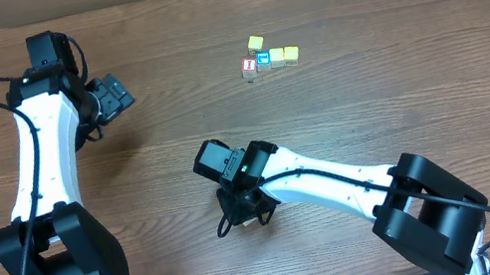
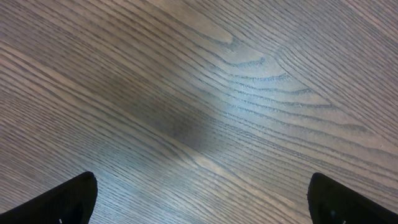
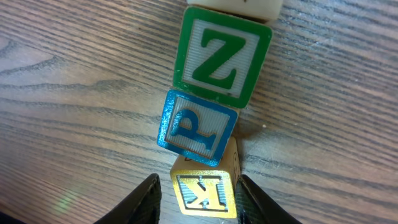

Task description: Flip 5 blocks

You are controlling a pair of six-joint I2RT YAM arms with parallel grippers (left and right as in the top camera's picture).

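Observation:
In the right wrist view several blocks lie in a line on the wood. Farthest is a whitish one point(image 3: 233, 5), then a green Z block point(image 3: 221, 56), a blue-teal P block point(image 3: 198, 127) and a yellow K block point(image 3: 205, 194). My right gripper point(image 3: 200, 198) straddles the K block, jaws partly closed. The right finger point(image 3: 256, 202) lies against it, and a strip of table shows beside the left finger point(image 3: 144, 202). Overhead, the right gripper point(image 1: 237, 208) hides these blocks. My left gripper point(image 1: 113, 92) stands wide open over bare wood point(image 2: 202, 202).
A cluster of small cubes point(image 1: 268, 55) with yellow, red and blue faces sits at the back of the wooden table point(image 1: 400, 100). The P block's edge overlaps the K block's far side. A black cable loop point(image 1: 226, 226) hangs by the right gripper.

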